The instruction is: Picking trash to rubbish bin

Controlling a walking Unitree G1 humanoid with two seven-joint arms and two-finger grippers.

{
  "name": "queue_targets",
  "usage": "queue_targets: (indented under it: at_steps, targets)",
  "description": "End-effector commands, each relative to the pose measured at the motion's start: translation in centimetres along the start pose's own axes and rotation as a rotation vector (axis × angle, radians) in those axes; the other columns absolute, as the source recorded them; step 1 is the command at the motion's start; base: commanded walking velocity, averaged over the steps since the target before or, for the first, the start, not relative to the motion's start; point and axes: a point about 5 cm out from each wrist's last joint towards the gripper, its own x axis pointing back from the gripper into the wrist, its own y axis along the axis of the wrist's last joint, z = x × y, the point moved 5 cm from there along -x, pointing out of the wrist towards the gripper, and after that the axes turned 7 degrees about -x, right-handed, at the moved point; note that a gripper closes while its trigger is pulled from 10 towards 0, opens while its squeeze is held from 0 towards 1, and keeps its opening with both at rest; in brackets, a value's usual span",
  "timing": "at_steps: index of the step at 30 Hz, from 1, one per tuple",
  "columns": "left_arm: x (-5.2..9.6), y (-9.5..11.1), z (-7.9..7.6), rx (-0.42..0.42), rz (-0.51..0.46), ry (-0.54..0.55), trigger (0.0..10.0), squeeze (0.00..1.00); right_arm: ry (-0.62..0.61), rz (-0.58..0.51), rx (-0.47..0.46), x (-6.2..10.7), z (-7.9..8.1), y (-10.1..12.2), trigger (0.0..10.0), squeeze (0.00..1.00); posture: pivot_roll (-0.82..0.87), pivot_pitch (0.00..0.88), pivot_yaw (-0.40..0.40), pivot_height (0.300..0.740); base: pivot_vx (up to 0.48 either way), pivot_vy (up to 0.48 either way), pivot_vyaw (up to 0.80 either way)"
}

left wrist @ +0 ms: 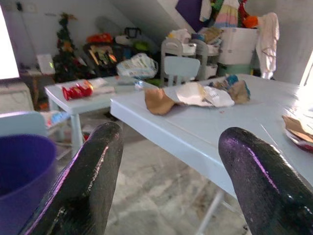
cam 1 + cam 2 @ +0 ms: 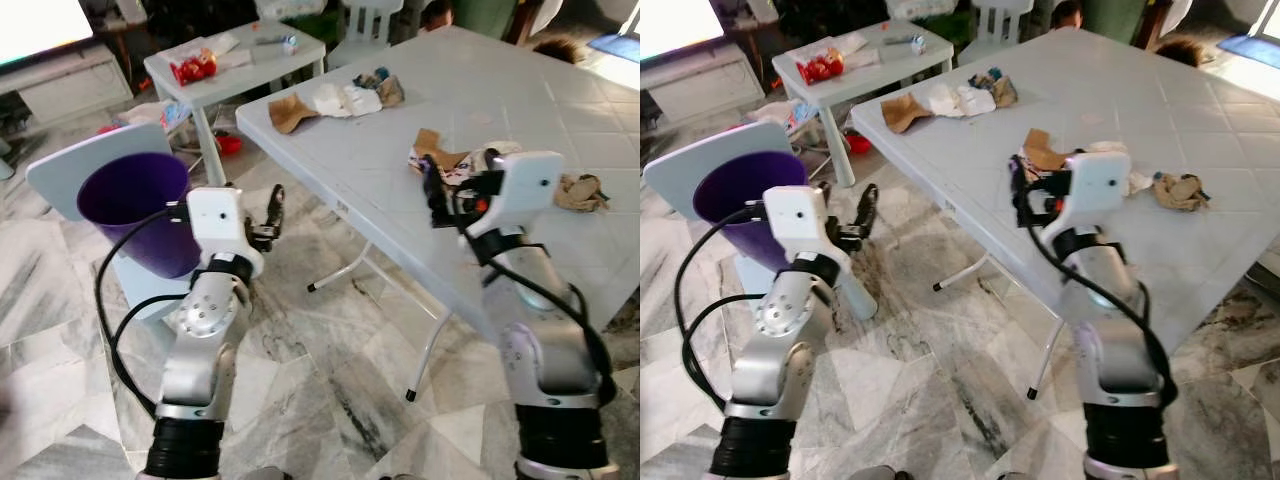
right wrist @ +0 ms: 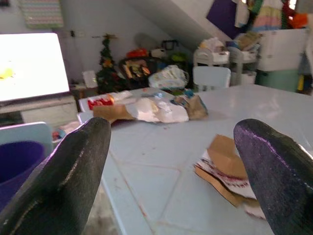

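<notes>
A purple bin (image 2: 133, 203) stands on the left against a pale blue chair (image 2: 60, 170). Trash lies on the white table (image 2: 520, 110): a brown paper piece with white wrappers (image 2: 335, 100) at the far corner, a brown card scrap on printed wrappers (image 2: 438, 153), and a crumpled brown wad (image 2: 580, 190) at the right. My right gripper (image 2: 434, 190) is open and empty, well above the table's near edge, just short of the card scrap (image 3: 225, 164). My left gripper (image 2: 272, 213) is open and empty above the floor between bin and table.
A small white table (image 2: 250, 62) at the back carries a red packet (image 2: 193, 68) and small items. A bright screen (image 2: 40, 25) sits at the back left. The big table's thin folding legs (image 2: 428, 350) stand on the marble floor between my arms.
</notes>
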Motion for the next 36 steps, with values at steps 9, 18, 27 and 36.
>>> queue_targets:
  at_steps: [9,18,27,36]
  targets:
    - [0.0,0.1,-0.6,0.006,0.0,-0.02,10.0,0.0,-0.019,-0.008,0.005,0.0,-0.6,0.3,10.0,0.0,-0.02,0.131,0.034,0.74,0.31,0.0,-0.18]
    - [0.0,-0.1,-0.6,0.003,0.009,-0.022,10.0,0.0,-0.019,-0.009,0.003,0.0,-0.6,0.3,10.0,0.0,-0.02,0.131,0.037,0.74,0.349,0.233,-0.66]
    - [0.0,-0.3,-0.7,0.005,0.014,-0.024,10.0,0.0,-0.02,-0.009,0.004,0.0,-0.6,0.3,10.0,0.0,-0.02,0.132,0.038,0.74,0.362,0.269,0.0]
    - [0.0,-1.3,-0.8,-0.01,0.063,-0.036,10.0,0.0,-0.02,-0.011,0.007,0.0,-0.6,0.3,10.0,0.0,-0.02,0.132,0.039,0.74,0.339,0.269,0.0]
